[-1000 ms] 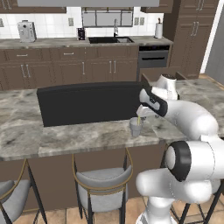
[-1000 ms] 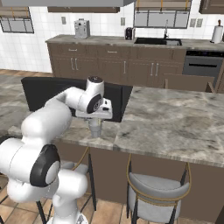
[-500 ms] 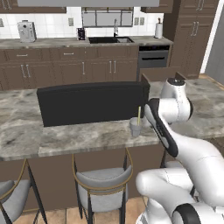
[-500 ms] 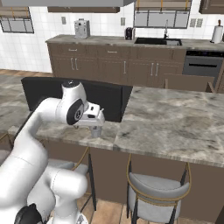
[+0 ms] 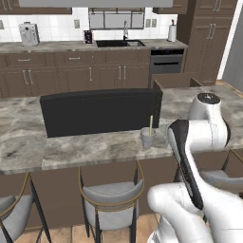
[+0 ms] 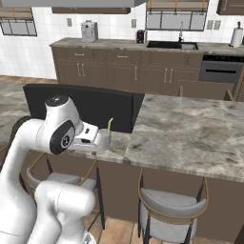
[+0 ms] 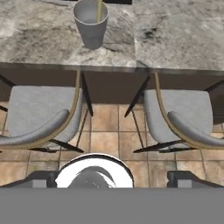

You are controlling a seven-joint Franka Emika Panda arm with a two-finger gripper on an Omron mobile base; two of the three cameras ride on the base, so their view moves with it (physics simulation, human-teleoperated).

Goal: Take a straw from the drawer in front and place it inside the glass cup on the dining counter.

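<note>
The glass cup (image 5: 147,138) stands near the front edge of the dining counter (image 5: 95,147), and the yellowish straw (image 5: 151,125) stands upright in it, leaning on the rim. The right base view shows the cup (image 6: 106,141) and straw (image 6: 110,126) too. My gripper (image 7: 113,178) is open, its fingertips (image 7: 41,178) far apart with nothing between them. It hangs in front of the counter's edge and points down at the stools, with the cup (image 7: 91,24) beyond it. The drawer (image 5: 173,79) stands pulled out behind the counter.
A black stovetop block (image 5: 99,111) stands on the counter just behind the cup. Grey-seated stools (image 7: 41,109) (image 7: 183,109) stand under the counter's front edge over a tiled floor. The marble counter (image 6: 190,128) stretches to the right of the cup.
My hand has drawn back from over the cup toward the base and now points down in front of the counter. The straw stays in the cup.
</note>
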